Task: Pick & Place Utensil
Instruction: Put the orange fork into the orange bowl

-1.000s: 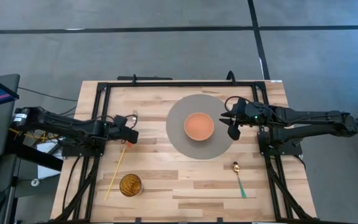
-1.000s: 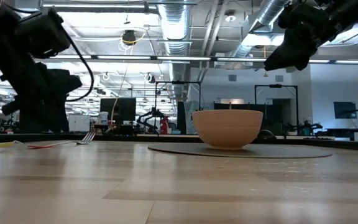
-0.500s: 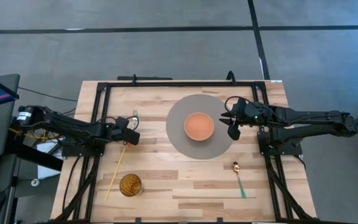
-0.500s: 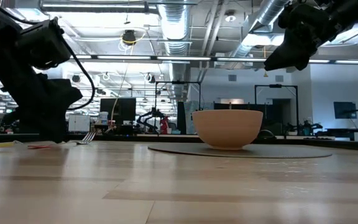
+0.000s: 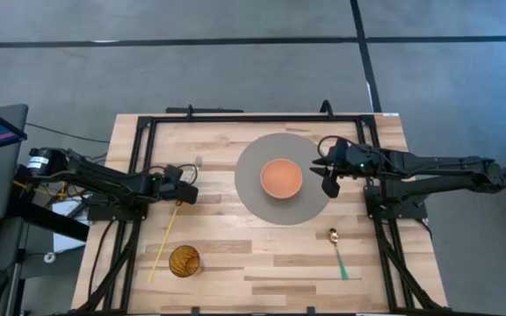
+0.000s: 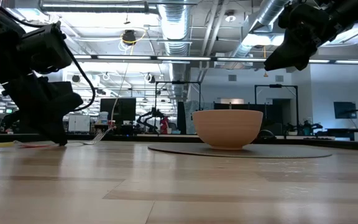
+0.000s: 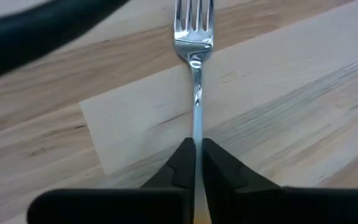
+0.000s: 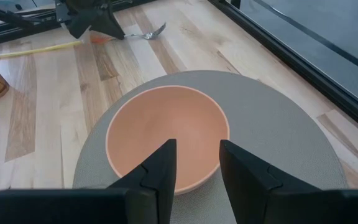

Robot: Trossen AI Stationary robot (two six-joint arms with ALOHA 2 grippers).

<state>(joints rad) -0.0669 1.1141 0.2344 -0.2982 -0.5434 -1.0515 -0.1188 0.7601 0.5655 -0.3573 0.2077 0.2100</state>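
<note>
The fork (image 7: 194, 43) lies near the table's (image 5: 235, 263) left edge, its tines toward the far edge and its handle running back toward the near edge. In the left wrist view the left gripper (image 7: 195, 163) has its fingers closed tight on the metal handle, so the fork's long axis runs straight out ahead of the fingers. In the low view the tines seem tipped a little off the wood, though contact is hard to judge.

The bowl (image 5: 281, 178) sits on a round grey mat (image 5: 310, 206) just right of the table's middle, toward the far side; it lies to the right of the fork, probably where the fork should go. The right gripper (image 8: 196, 163) hovers above the bowl's right side, fingers apart, holding nothing. The left arm is plainly the nearer one to the fork.

A spoon (image 5: 336, 250) lies near the right edge, a yellow stick (image 5: 161, 247) and an amber cup (image 5: 184, 261) near the left near corner. No writing can be read.
</note>
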